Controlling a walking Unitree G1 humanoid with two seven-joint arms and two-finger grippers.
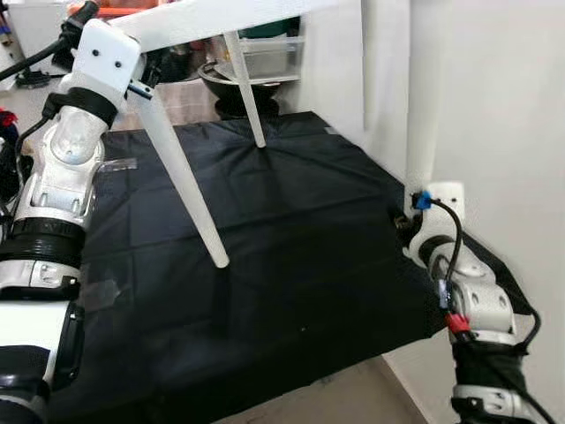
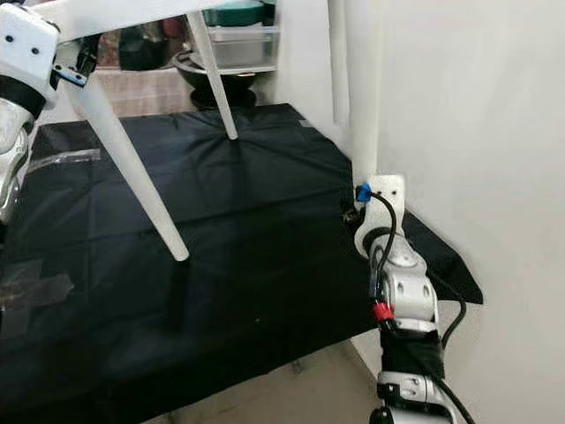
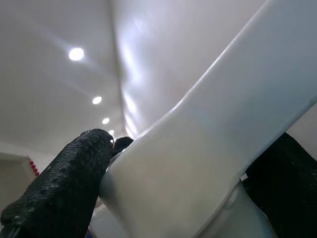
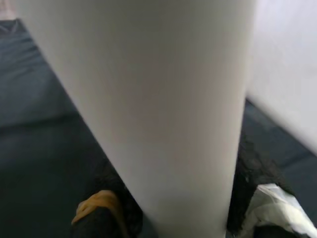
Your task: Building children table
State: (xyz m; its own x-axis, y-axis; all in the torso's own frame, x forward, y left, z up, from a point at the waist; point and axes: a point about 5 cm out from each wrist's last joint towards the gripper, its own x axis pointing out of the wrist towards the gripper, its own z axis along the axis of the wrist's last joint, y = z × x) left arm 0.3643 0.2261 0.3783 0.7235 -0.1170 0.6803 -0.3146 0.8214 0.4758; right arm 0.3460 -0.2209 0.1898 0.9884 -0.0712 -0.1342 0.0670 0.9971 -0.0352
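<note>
A white children's table (image 1: 221, 18) hangs tilted above a black cloth (image 1: 291, 256). Two of its tapered legs (image 1: 190, 190) point down toward the cloth. My left gripper (image 1: 144, 79) is raised at the upper left, shut on the table where a leg meets the top. In the left wrist view its black fingers (image 3: 64, 183) sit on either side of the white part. My right gripper (image 1: 408, 221) is low on the right, next to the wall. It is shut on another white table leg (image 1: 424, 106) that stands upright; that leg (image 4: 163, 99) runs between its fingers (image 4: 106, 218).
The black cloth lies on a raised work surface and ends above bare floor (image 1: 353, 397) near me. A white wall (image 1: 512, 132) runs close along the right. Behind the table stand a dark bowl (image 1: 234, 84) and a clear plastic drawer unit (image 1: 278, 53).
</note>
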